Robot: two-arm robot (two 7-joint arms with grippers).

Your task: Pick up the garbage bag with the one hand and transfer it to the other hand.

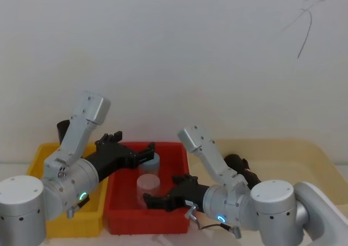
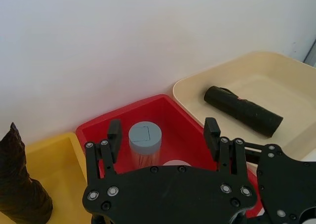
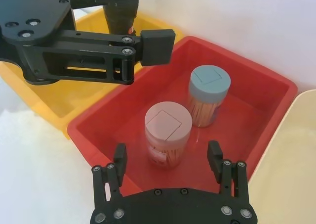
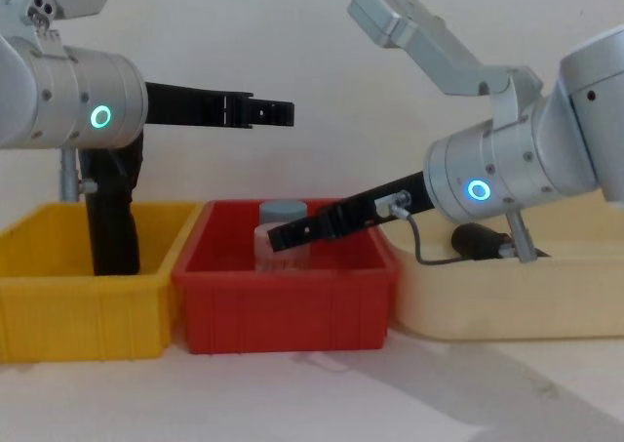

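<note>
White wall [image 1: 174,50] behind, 3 bins in a row: cream tray [image 2: 276,75] w/ lots of free floor, red bin [image 3: 256,80], yellow bin [image 2: 59,155]. Left gripper [image 2: 163,130] fingers spread, high over red bin; right gripper [image 3: 167,151] also spread, low by its jars [image 3: 168,125]. Garbage bag [image 2: 243,110] lies flat in cream tray, well apart from both.

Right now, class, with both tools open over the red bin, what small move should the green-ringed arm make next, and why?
Probably swing the left tool sideways toward the cream tray. The garbage bag lies there untouched, while that tool hangs open over the red bin, well short of the bag. The right tool, also open, hovers over that bin.
</note>
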